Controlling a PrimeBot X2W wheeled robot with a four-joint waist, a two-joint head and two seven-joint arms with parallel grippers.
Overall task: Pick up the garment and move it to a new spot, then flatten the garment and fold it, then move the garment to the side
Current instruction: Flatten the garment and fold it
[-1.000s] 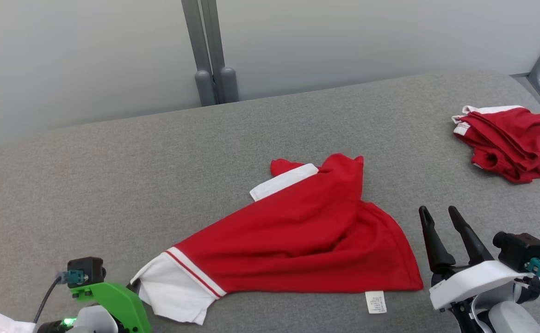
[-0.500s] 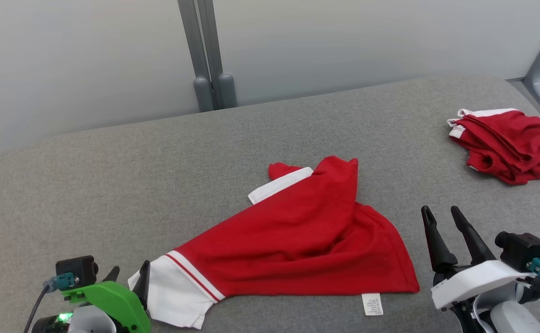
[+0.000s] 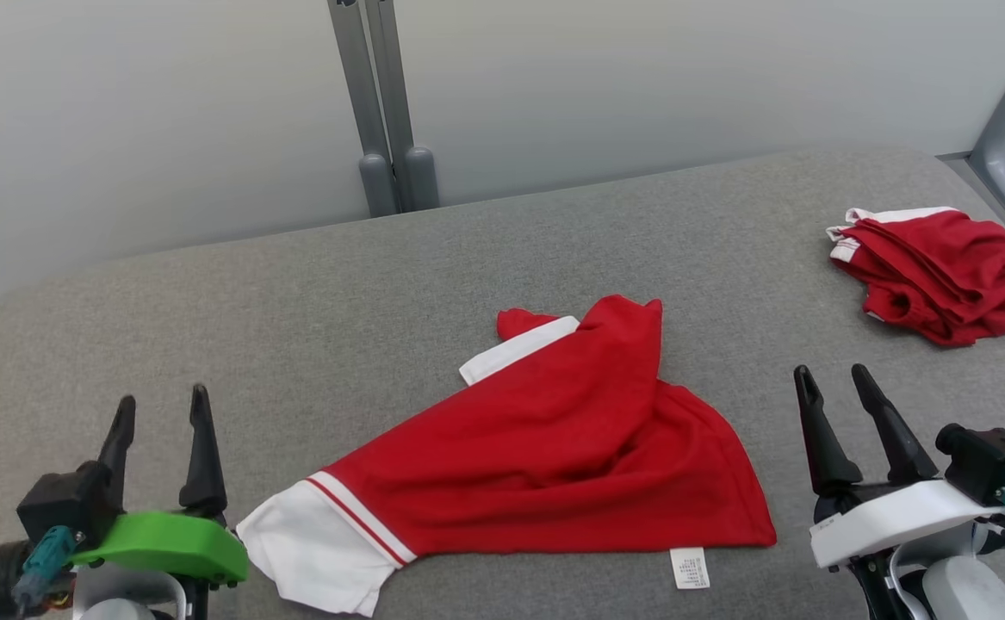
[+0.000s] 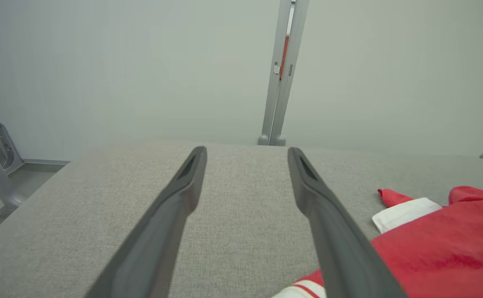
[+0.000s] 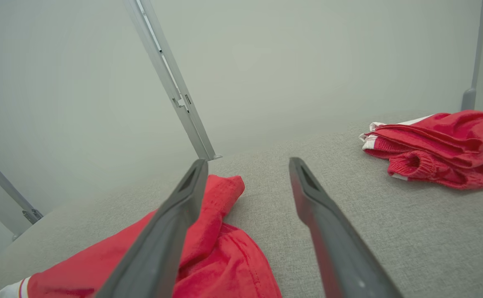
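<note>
1. You have two grippers low in the head view, one at each near corner of the grey padded table [image 3: 295, 284].
2. Your left gripper [image 3: 164, 396] sits at the lower left. Its two dark fingers are spread apart with nothing between them. It stands just left of the garment's white end and is not touching it.
3. Your right gripper [image 3: 831, 372] sits at the lower right. Its two fingers are also spread and empty, near the garment's right edge but apart from it.
4. You can count two red cloth items on the table. The task's garment [image 3: 554, 448] lies in the middle, between your two grippers. It forms a rough triangle, with wrinkles and a fold running down its right half.
5. That garment shows two white parts: one sleeve band [image 3: 313, 560] at the near-left corner, edged by a thin red stripe, and one strip [image 3: 519, 349] near the top. One white tag [image 3: 690, 568] sticks out below the near hem.
6. The second item is a crumpled red bundle [image 3: 941, 275] with white trim at the far right, well apart from the garment.
7. Two grey posts [image 3: 386, 103] stand side by side behind the table's far edge, and one grey bracket [image 3: 997, 146] rises at the far right.
8. In your left wrist view the garment lies to the lower right of the fingers. In your right wrist view it runs behind the left finger, with the bundle at the upper right.
</note>
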